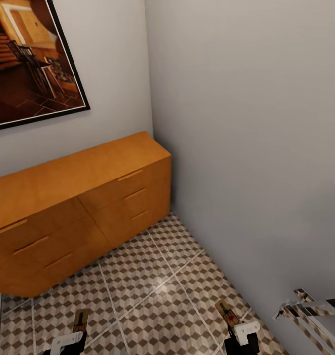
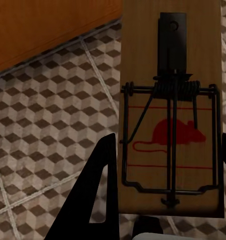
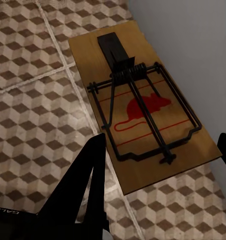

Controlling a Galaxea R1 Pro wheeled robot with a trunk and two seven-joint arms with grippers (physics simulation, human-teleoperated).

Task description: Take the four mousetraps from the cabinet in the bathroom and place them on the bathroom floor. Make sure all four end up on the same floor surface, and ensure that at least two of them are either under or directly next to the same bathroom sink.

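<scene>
Two mousetraps are showing, one at each gripper, both hanging above the bathroom floor (image 1: 152, 291).

Left mousetrap (image 2: 170, 107): its long axis is running away from the left gripper (image 1: 67, 343), the black tab end pointing far, toward the cabinet (image 1: 78, 197). Its near end is sitting between the two dark fingers (image 2: 93, 190), red mouse mark face-up. The jaws are standing about a board-width apart and closing on the board's long edges, so the gripper is holding it. In the head view this trap (image 1: 80, 319) is poking out ahead of the gripper, over the tiles.

Right mousetrap (image 3: 140, 102): its long axis is running out from the right gripper (image 1: 242, 335) and slanting slightly to the left, tab end far. It is lying between the fingers (image 3: 85, 185), gripped across its width, jaws likewise parted only by the board. In the head view it (image 1: 226, 311) is hanging close to the grey wall (image 1: 256, 148) on the right.

Cabinet: one, standing at far left against the wall, six drawers, all looking shut. One framed picture (image 1: 29, 59) is hanging above it. A pale rail-like fixture (image 1: 310, 305) is projecting at near right.
</scene>
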